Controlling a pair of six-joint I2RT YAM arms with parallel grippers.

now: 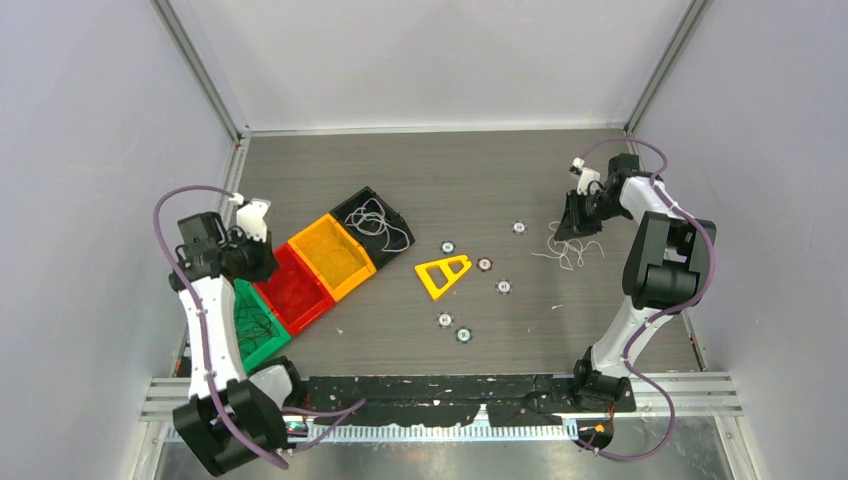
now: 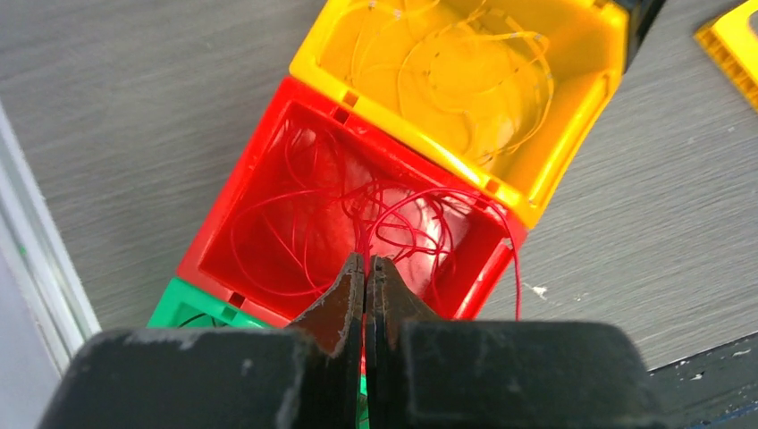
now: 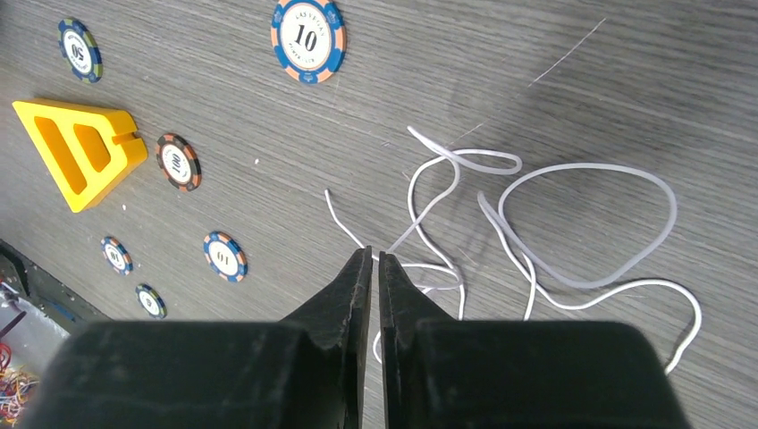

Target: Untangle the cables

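Note:
The cables lie sorted by colour. Thin red cables (image 2: 402, 210) curl inside the red bin (image 2: 232, 206). My left gripper (image 2: 366, 259) hangs just above that bin, shut on a red strand that rises to its tips. Yellow-orange cables (image 2: 465, 71) fill the yellow bin (image 2: 393, 125). White cables (image 3: 581, 166) sprawl in loose loops on the table at the right (image 1: 570, 248). My right gripper (image 3: 368, 253) is low over them (image 1: 572, 225), its jaws closed to a thin slit with a white strand running in at the tips.
A row of bins stands at the left: black (image 1: 372, 222) holding white strands, yellow (image 1: 333, 255), red (image 1: 293, 288) and green (image 1: 255, 325) holding dark strands. A yellow triangular block (image 1: 443, 274) and several poker chips (image 1: 519, 227) lie mid-table.

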